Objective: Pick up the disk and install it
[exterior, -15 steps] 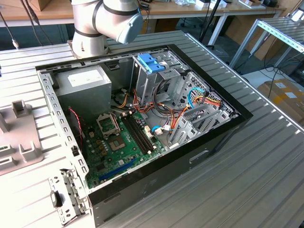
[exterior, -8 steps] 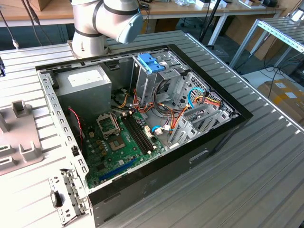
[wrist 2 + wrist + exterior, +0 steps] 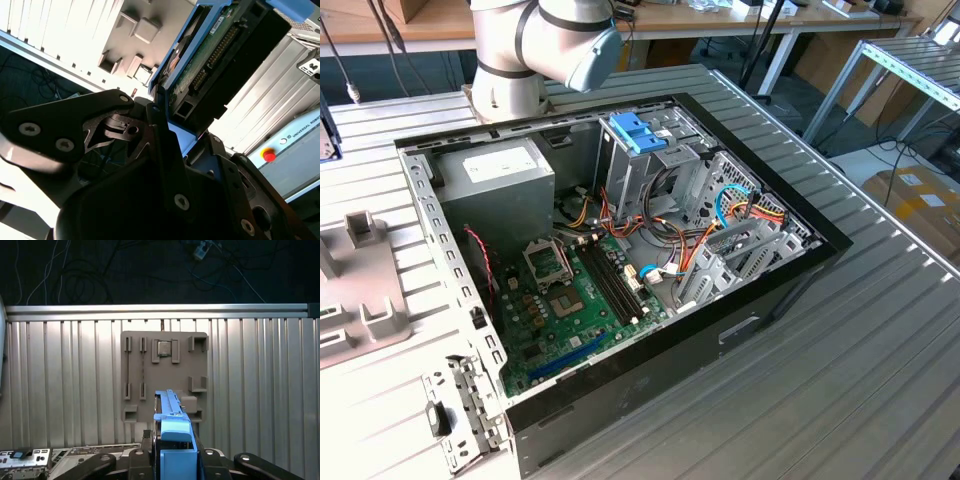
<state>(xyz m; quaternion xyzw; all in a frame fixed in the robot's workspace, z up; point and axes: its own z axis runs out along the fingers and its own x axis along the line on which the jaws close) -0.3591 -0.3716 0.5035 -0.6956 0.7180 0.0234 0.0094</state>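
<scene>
The disk (image 3: 220,50) is a flat dark drive with a green circuit board on one face and bright blue side rails. My gripper (image 3: 182,132) is shut on its lower end, and black fingers (image 3: 161,131) press its sides. In the first wrist view the disk (image 3: 173,426) appears edge-on with its blue tab towards the camera. It sits between the sides of my gripper (image 3: 175,445) and hangs above a grey fixture plate (image 3: 135,375). In the exterior view the arm (image 3: 545,40) stands behind the open computer case (image 3: 650,350).
Inside the case are a green motherboard (image 3: 575,300), a grey power supply (image 3: 500,185), loose cables and a tall metal drive cage (image 3: 650,175) with a light blue latch (image 3: 638,130). The fixture plate holds a small chip (image 3: 165,349). The ribbed metal table's edge (image 3: 160,310) lies beyond it.
</scene>
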